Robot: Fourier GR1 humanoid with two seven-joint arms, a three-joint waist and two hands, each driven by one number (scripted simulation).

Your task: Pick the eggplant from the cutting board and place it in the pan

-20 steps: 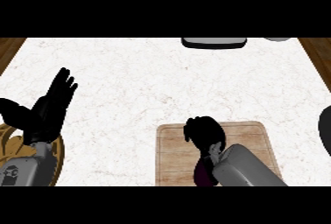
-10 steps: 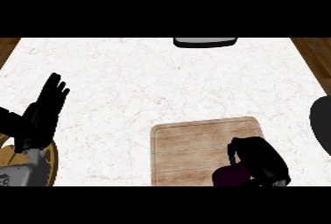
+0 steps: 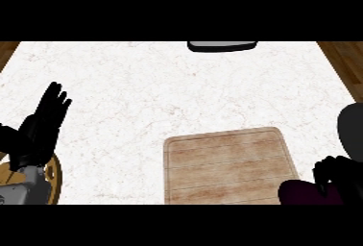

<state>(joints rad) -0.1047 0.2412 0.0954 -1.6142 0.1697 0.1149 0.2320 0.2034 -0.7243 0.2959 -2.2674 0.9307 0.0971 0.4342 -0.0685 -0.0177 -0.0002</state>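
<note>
In the head view the dark purple eggplant [image 3: 301, 192] shows at the lower right, just off the right edge of the wooden cutting board [image 3: 227, 166]. My right hand [image 3: 339, 175] is curled round it from the right and hides most of it. The dark pan [image 3: 351, 127] shows only as a rounded edge at the far right, above that hand. My left hand [image 3: 42, 127] rests open at the left edge, fingers up.
A grey and dark object [image 3: 222, 46] sits at the far edge of the white marble counter [image 3: 163, 96]. A round wooden item [image 3: 51, 178] lies partly under my left forearm. Wooden floor shows at both upper corners.
My right hand has moved right with the eggplant, from over the board's lower right to beyond its right edge. The view has shifted. The left hand stays as it was.
</note>
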